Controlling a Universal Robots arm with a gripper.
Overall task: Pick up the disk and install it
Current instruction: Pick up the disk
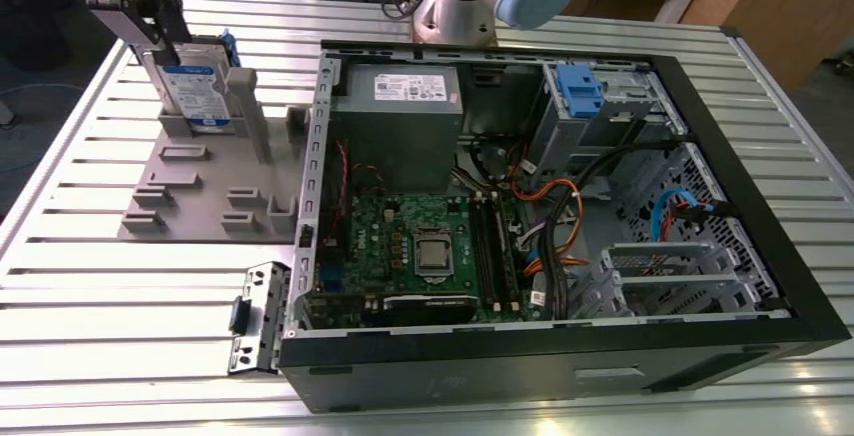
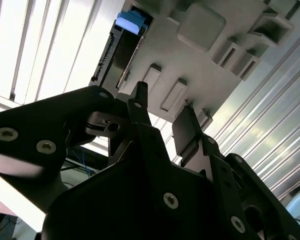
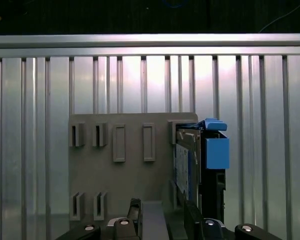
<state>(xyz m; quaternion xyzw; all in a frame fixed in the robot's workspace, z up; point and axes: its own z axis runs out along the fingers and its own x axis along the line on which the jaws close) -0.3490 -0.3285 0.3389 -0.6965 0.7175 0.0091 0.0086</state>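
Slotted aluminium table (image 1: 80,286); open black computer case (image 1: 534,381) laid on it. On the exterior view's left of the case, a flat grey plastic fixture plate with raised slots (image 1: 200,196).

The disk (image 1: 191,91), a silver hard drive with a white-and-blue label and blue frame, is stood on edge in the plate's far slots, outside the case.

The black two-fingered gripper (image 2: 162,102) is seen just above the disk. Its fingers are spread, with only grey plate seen between them in the second wrist view. Nothing is held.

Step judged: the grasp.
- The disk appears offset to one side of the finger gap, so the fingers should be centred across the thin faces before closing.
- A straight pull along the slots is advised, to avoid binding.

The disk's seated lower edge is hidden by the slot posts. Contact between fingertip and disk cannot be told.
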